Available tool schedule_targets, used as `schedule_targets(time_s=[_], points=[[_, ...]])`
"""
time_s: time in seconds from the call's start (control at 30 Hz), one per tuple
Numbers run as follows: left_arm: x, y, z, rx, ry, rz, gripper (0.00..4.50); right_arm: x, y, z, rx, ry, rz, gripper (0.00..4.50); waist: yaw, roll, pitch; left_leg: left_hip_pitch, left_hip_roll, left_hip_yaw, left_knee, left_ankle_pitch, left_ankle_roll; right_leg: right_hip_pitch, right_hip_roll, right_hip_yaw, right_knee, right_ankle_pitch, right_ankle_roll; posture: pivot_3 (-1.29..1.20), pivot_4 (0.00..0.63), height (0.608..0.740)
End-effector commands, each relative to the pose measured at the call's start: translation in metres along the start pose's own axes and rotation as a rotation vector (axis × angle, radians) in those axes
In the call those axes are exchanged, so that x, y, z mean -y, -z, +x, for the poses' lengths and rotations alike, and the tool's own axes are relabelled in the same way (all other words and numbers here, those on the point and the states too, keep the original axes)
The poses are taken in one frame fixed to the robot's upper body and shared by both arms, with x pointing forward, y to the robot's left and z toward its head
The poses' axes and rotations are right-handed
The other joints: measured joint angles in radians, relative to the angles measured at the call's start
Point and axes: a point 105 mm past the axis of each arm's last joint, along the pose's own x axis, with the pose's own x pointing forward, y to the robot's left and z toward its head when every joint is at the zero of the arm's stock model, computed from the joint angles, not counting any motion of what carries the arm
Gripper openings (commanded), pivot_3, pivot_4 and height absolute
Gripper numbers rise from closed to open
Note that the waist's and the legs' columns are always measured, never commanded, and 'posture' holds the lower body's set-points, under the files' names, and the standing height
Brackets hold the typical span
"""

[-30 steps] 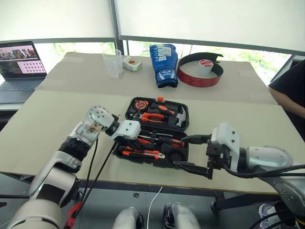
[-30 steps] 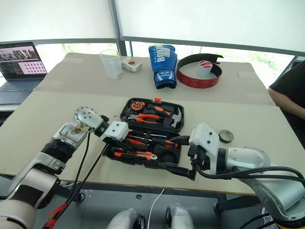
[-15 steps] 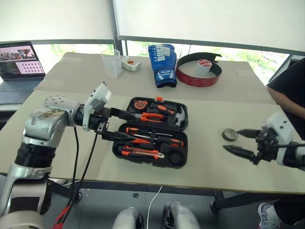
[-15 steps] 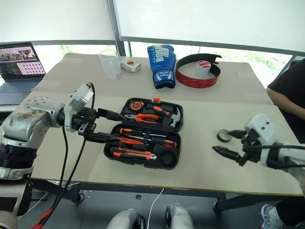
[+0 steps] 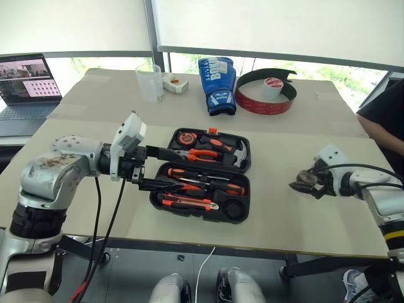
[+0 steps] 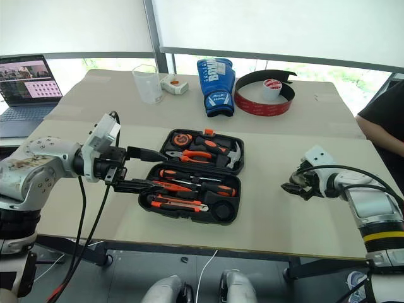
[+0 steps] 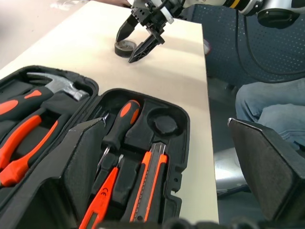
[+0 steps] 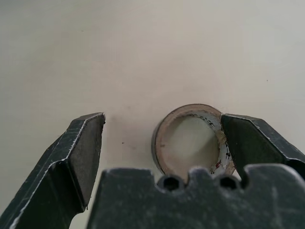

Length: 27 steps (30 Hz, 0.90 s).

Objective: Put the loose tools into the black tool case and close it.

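The black tool case (image 5: 243,165) lies open mid-table. In its slots are two black-and-orange screwdrivers (image 5: 203,173), a thin orange screwdriver (image 7: 97,205) and the utility knife (image 5: 189,203); its round slot (image 7: 164,124) is empty. The hammer (image 7: 57,86) and pliers (image 5: 201,153) sit in the lid half. My left gripper (image 5: 165,168) hovers open at the case's left side, holding nothing. To the case's right, the small dark tape roll (image 8: 190,138) lies on the table between the fingers of my open right gripper (image 6: 295,186). One finger (image 8: 257,138) touches the roll.
At the back stand a laptop (image 5: 25,79), a clear plastic cup (image 5: 149,82), a small white box (image 5: 175,84), a blue boxing glove (image 5: 216,85) and a red-and-black band (image 5: 252,101) around a white tape roll (image 5: 273,85). A person (image 5: 385,120) sits at the right edge.
My right gripper swung from the case's front out to the right and came down around the tape roll. My left gripper lifted off the case, drew back left and opened.
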Motion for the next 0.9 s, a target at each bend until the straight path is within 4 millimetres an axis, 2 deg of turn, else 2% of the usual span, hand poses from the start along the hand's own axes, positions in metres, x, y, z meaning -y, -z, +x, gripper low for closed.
schedule_targets(time_s=[0.03, 0.17, 0.3, 0.33, 0.43, 0.5, 0.57, 0.63, 0.77, 0.9], points=[[0.001, -0.008, -0.003, -0.006, -0.017, 0.073, 4.50, 0.004, -0.009, -0.003, 0.029, 0.005, -0.031, 3.16, -0.001, 0.000, 0.000, 0.000, 0.000, 0.000, 0.000, 0.000, 0.000, 0.000, 0.000, 0.000, 0.000, 0.000, 0.000, 0.00, 0.150, 0.727], [-0.001, -0.007, -0.003, -0.012, -0.025, 0.083, 4.50, -0.001, -0.008, -0.002, 0.034, -0.011, -0.042, 1.58, -0.001, 0.000, 0.000, 0.001, 0.000, 0.000, 0.000, 0.000, 0.000, 0.000, 0.000, 0.000, 0.000, 0.000, 0.000, 0.00, 0.150, 0.727], [-0.002, -0.004, -0.002, -0.022, -0.022, 0.091, 4.50, -0.002, -0.012, -0.003, 0.058, -0.004, -0.055, 0.29, -0.001, 0.000, 0.000, 0.001, 0.000, 0.000, 0.000, 0.000, 0.000, 0.000, 0.000, 0.000, 0.000, 0.000, 0.000, 0.00, 0.150, 0.727], [-0.002, -0.001, -0.002, -0.037, -0.018, 0.097, 4.50, -0.004, -0.019, -0.005, 0.081, -0.012, -0.066, 0.02, -0.001, 0.000, 0.000, 0.001, 0.000, 0.000, 0.000, 0.000, 0.000, 0.000, 0.000, 0.000, 0.000, 0.000, 0.000, 0.00, 0.150, 0.727], [0.001, 0.008, -0.003, -0.075, 0.000, 0.106, 4.50, -0.022, -0.048, -0.012, 0.177, -0.095, -0.110, 0.02, -0.004, 0.003, 0.001, 0.001, 0.000, 0.000, 0.000, 0.000, 0.000, 0.000, 0.000, 0.000, 0.000, 0.000, 0.000, 0.00, 0.150, 0.727], [0.008, 0.018, -0.003, -0.119, 0.035, 0.113, 4.50, -0.071, -0.084, -0.026, 0.307, -0.328, -0.177, 0.02, -0.010, 0.004, 0.002, 0.001, 0.000, 0.000, 0.000, 0.000, -0.001, 0.000, 0.000, 0.000, 0.001, 0.000, 0.000, 0.00, 0.150, 0.727], [0.014, 0.026, -0.004, -0.158, 0.063, 0.127, 4.50, -0.115, -0.104, -0.039, 0.367, -0.517, -0.257, 0.02, -0.015, 0.005, 0.003, 0.001, 0.000, 0.000, -0.002, 0.001, -0.002, -0.001, 0.000, 0.001, 0.000, 0.000, 0.000, 0.00, 0.150, 0.727], [0.015, 0.029, -0.004, -0.174, 0.068, 0.136, 4.50, -0.142, -0.108, -0.042, 0.371, -0.599, -0.321, 0.02, -0.013, 0.005, 0.003, 0.002, 0.001, -0.001, -0.005, 0.002, -0.004, -0.001, 0.001, 0.000, 0.000, 0.000, -0.001, 0.00, 0.150, 0.727], [0.015, 0.029, -0.004, -0.177, 0.064, 0.141, 4.50, -0.172, -0.105, -0.037, 0.358, -0.658, -0.429, 0.02, 0.003, 0.005, 0.003, 0.002, 0.000, -0.002, -0.004, 0.002, -0.004, 0.000, 0.000, -0.001, 0.000, 0.000, -0.001, 0.00, 0.150, 0.727], [0.016, 0.029, -0.006, -0.187, 0.059, 0.146, 4.50, -0.184, -0.095, -0.032, 0.315, -0.684, -0.469, 0.02, 0.007, 0.005, 0.003, 0.000, -0.001, -0.001, -0.004, 0.001, -0.001, -0.001, -0.001, -0.001, -0.001, 0.000, -0.001, 0.00, 0.150, 0.727]])
